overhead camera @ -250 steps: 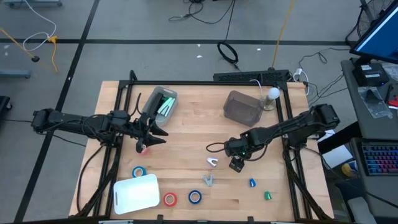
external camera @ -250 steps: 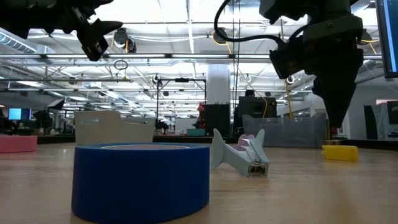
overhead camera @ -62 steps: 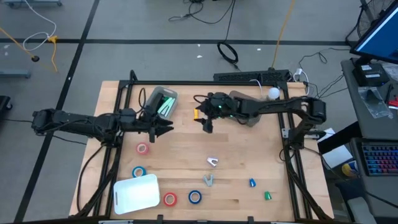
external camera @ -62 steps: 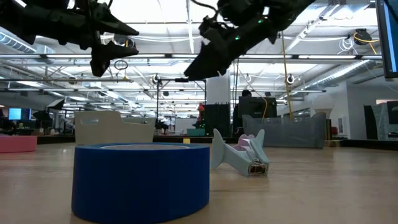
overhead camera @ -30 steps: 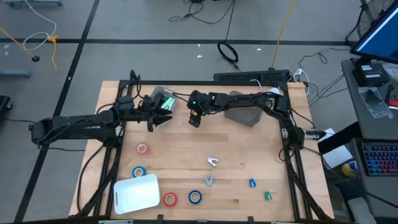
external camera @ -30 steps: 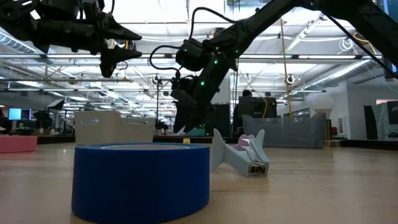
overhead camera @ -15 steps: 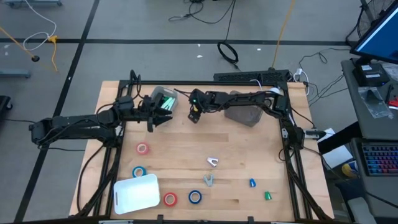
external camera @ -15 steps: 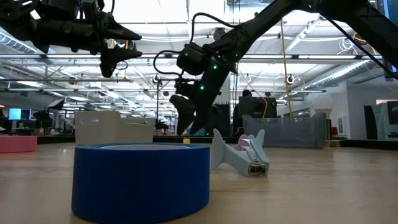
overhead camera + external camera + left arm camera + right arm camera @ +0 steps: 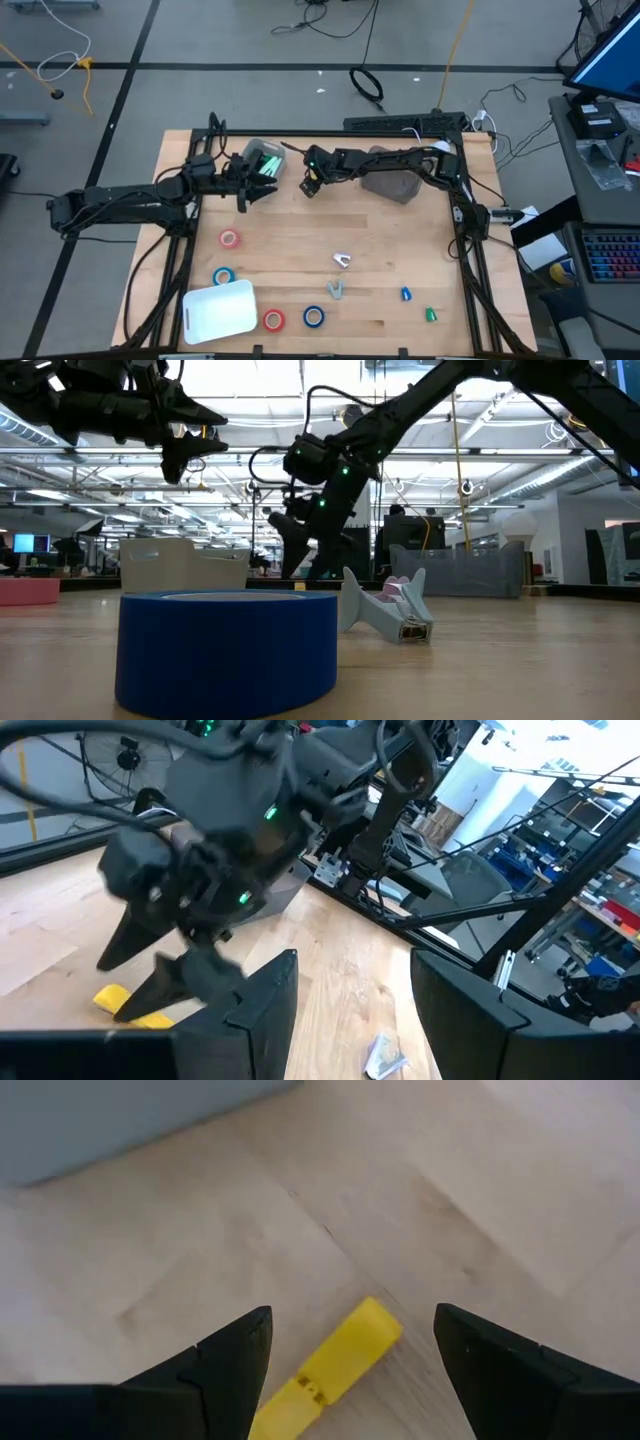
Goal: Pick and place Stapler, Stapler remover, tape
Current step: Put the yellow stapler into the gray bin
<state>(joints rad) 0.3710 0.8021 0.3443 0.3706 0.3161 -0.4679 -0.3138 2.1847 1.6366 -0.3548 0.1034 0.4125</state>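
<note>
While spread, right claw (image 9: 345, 1355) probably overhangs stapler (image 9: 328, 1363).

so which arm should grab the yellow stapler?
Right, probably. The right gripper hangs directly over the yellow stapler, jaws open on either side of it. The left gripper is open beside the clear bin, farther from the stapler.

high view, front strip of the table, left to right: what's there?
Blue tape roll → white bin → red tape roll → blue tape roll → grey staple remover → small blue item → small green item.
</note>
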